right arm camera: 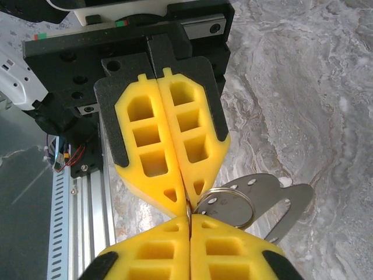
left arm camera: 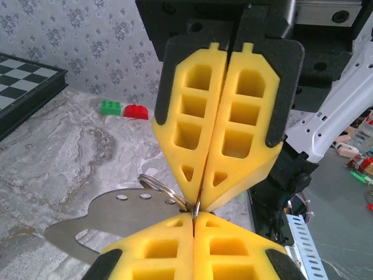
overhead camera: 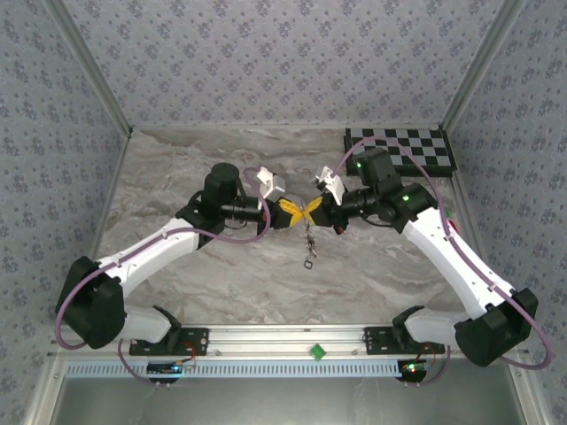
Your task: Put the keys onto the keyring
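Above the marble table's [overhead camera: 177, 177] middle, with yellow-fingered left gripper [left arm camera: 193, 217] and right gripper [right arm camera: 189, 219] both pinched tight on the thin silver wire keyring [right arm camera: 230, 204], pry its coil apart gently.

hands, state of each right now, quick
left hand: closed, pinching the keyring at its edge
right hand: closed, looks pinched on the same keyring
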You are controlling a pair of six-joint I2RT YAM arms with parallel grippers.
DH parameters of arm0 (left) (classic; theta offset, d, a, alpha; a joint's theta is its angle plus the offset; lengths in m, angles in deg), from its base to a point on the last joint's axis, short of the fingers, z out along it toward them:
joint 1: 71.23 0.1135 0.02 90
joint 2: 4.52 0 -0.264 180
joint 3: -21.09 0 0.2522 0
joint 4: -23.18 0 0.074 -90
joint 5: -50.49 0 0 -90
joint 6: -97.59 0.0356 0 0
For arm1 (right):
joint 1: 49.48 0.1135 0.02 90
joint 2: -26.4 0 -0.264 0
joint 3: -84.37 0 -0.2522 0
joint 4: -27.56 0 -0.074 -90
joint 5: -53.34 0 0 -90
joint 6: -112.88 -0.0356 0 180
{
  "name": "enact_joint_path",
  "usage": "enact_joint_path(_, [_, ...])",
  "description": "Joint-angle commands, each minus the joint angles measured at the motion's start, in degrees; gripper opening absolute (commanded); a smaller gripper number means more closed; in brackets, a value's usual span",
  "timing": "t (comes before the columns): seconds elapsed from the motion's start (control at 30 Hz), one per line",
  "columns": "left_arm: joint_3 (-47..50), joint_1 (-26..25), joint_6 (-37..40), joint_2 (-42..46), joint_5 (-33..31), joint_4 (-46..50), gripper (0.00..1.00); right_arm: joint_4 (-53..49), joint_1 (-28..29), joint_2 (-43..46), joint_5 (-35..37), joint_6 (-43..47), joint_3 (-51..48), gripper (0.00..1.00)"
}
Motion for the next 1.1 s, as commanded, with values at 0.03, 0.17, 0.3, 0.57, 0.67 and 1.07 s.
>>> enact_joint_path(0.03, [2.91,-0.83,-4.25,0.77,-3.28,-14.14,0.0,2.24,0.07,1.88,-2.72,-1.6,0.21,0.22])
enact_joint_path(0.17, [5.24,-0.85,-9.19,0.93,-5.7,-24.35,0.0,11.82,-2.43,6.72,-1.91,-7.83,-6.31,0.35])
enact_joint_path(0.3, [7.03,-0.97,-14.64,0.06,-8.18,-35.23,0.0,25.89,-6.13,12.78,-2.6,-17.25,-14.3,0.39])
enact_joint_path(0.57, [7.62,-1.39,-22.94,-1.66,-13.63,-48.4,0.0,43.45,-7.94,17.45,-1.33,-27.76,-23.07,0.38])
enact_joint_path(0.67, [7.2,-1.71,-23.34,-1.5,-14.14,-48.7,0.0,46.66,-7.2,18.59,0.49,-27.94,-24.57,0.39])
enact_joint_path(1.07, [6.7,-2.32,-22.9,-1.39,-14.65,-47.23,0.0,46.48,-3.1,18.14,6.01,-23.44,-23.69,0.4])
